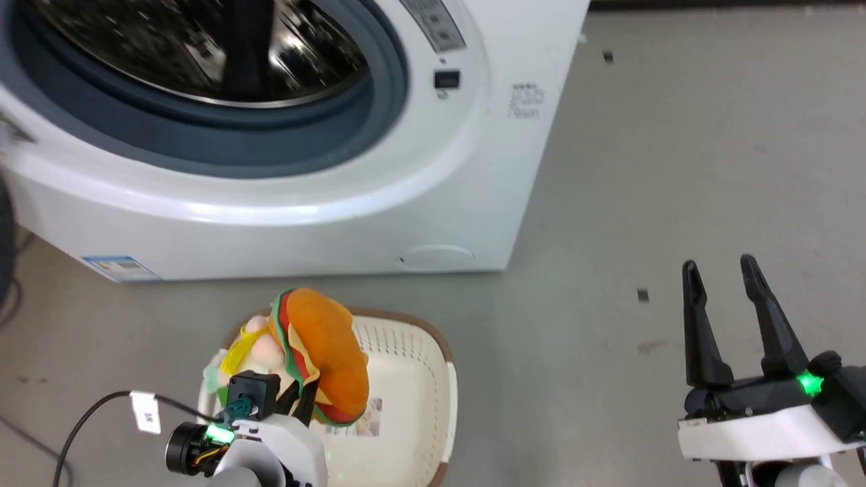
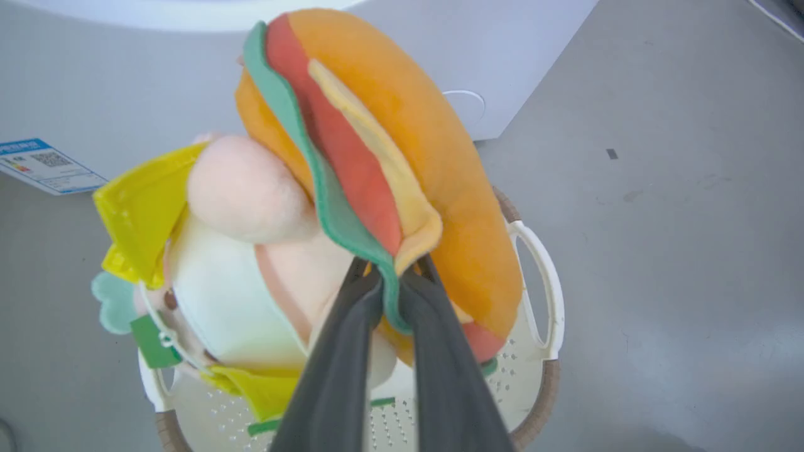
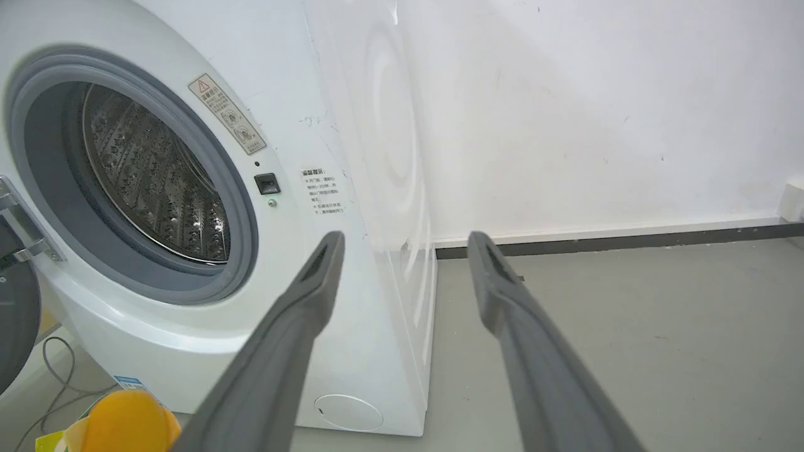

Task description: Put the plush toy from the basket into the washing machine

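Observation:
The plush toy (image 1: pixel 318 352), an orange hamburger joined to a pink figure in yellow, hangs just above the cream basket (image 1: pixel 419 352). My left gripper (image 2: pixel 392 276) is shut on the plush toy (image 2: pixel 377 157), pinching the burger's green and yellow layers. The basket's white handle (image 2: pixel 543 276) and perforated bottom lie beneath it. The washing machine (image 1: pixel 270 149) stands right behind, its porthole (image 3: pixel 151 182) uncovered, with the grey ring and steel drum showing. My right gripper (image 1: pixel 720 270) is open over bare floor at the lower right, holding nothing. An orange bit of the toy (image 3: pixel 125 427) peeks into the right wrist view.
A black cable (image 1: pixel 81 426) with a white tag hangs from my left gripper's wrist at the lower left. The black-rimmed door (image 3: pixel 16 314) hangs at the washer's left side. A white wall with dark skirting (image 3: pixel 628 238) rises behind the grey floor to the right.

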Controlling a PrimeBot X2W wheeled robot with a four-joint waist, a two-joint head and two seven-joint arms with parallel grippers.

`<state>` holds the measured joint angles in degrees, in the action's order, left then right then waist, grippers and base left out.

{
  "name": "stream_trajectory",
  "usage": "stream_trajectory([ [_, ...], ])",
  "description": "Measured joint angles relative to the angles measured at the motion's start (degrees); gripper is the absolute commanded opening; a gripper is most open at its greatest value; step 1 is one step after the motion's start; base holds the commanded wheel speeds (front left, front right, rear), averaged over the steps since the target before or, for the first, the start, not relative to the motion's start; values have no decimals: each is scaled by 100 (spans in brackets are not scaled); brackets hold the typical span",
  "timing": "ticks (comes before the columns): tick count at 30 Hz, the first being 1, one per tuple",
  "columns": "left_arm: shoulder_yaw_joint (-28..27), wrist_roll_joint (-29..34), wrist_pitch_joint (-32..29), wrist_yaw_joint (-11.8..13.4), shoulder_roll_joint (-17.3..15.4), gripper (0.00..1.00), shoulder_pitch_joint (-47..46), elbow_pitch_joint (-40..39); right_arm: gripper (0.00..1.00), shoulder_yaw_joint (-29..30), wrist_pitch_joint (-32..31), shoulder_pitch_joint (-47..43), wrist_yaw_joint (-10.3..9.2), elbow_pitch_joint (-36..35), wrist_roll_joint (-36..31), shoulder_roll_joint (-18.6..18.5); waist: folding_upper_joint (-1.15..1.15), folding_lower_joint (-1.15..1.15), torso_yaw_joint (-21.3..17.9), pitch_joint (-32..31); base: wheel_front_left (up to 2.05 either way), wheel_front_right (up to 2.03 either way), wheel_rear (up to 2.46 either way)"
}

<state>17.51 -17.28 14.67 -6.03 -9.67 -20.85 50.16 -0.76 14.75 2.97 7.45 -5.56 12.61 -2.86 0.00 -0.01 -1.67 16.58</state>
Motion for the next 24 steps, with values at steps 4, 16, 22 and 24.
stream_trajectory([
  [4, -143, 124, 0, 109, -54, 0, 384, -905, 100, 40, 0, -144, 0, 20, 0, 0, 0, 0, 142, -322, 0, 0, 0],
  [16, -720, 354, 0, 292, -333, 0, 1021, -3357, 100, 20, 0, -244, 0, -12, 8, 0, 0, 0, 172, -528, 0, 0, 0],
  [22, -848, 383, -305, 309, -619, 0, 620, -4058, 100, -10, 0, -231, 0, -73, 9, 0, 0, 0, 20, -226, 0, 0, 0],
  [24, -942, 290, -646, 309, -700, 0, 314, -4231, 100, -23, 0, -188, 0, -101, 10, 0, 0, 0, -40, -79, 0, 0, 0],
])
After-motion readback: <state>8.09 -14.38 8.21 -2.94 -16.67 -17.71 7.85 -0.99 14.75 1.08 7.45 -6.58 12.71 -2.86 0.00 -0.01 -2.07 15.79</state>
